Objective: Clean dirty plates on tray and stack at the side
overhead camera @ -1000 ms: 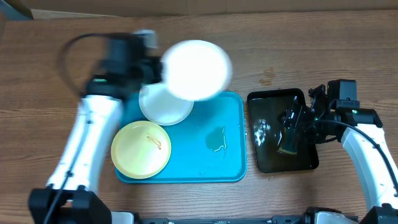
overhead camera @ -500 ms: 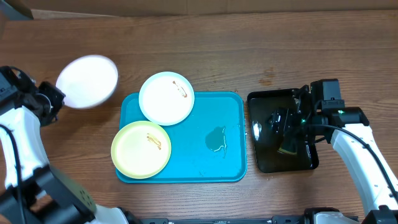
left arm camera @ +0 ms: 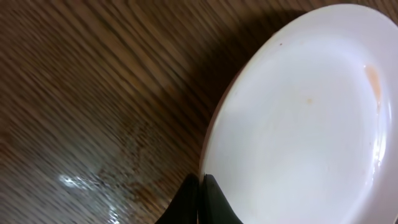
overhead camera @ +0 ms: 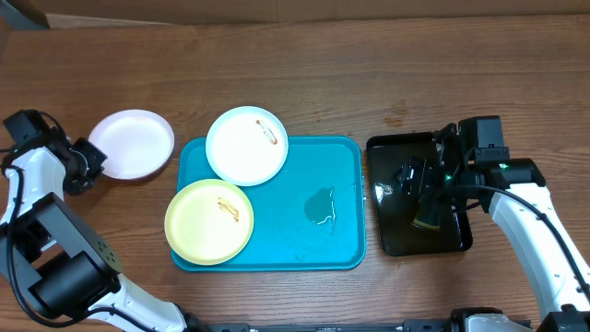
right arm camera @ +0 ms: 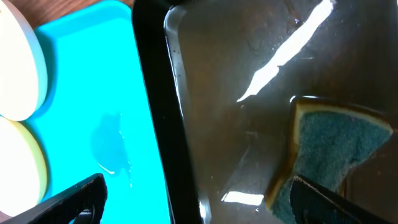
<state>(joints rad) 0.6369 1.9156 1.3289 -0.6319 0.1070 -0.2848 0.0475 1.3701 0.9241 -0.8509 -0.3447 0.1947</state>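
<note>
A white plate [overhead camera: 135,143] lies left of the turquoise tray [overhead camera: 341,175], low over the wood. Whether it rests there I cannot tell. My left gripper [overhead camera: 85,162] is shut on its left rim. In the left wrist view the closed gripper [left arm camera: 200,198] pinches the plate [left arm camera: 298,124], which has a faint orange smear. A second white plate [overhead camera: 246,145] overlaps the tray's back edge. A pale yellow plate [overhead camera: 209,221] sits at the tray's front left. Both carry brown smears. My right gripper [overhead camera: 426,183] hangs open over the black tray [overhead camera: 395,148]; its fingers [right arm camera: 71,198] are spread wide.
A small puddle [overhead camera: 320,206] lies on the turquoise tray's right half. A yellow-backed blue sponge [right arm camera: 336,143] lies in the wet black tray [right arm camera: 155,93], beside my right gripper's right finger. Bare wooden table surrounds both trays.
My left arm swung the white plate from above the tray out to the left and lowered it beside the tray. The right gripper widened slightly over the black tray.
</note>
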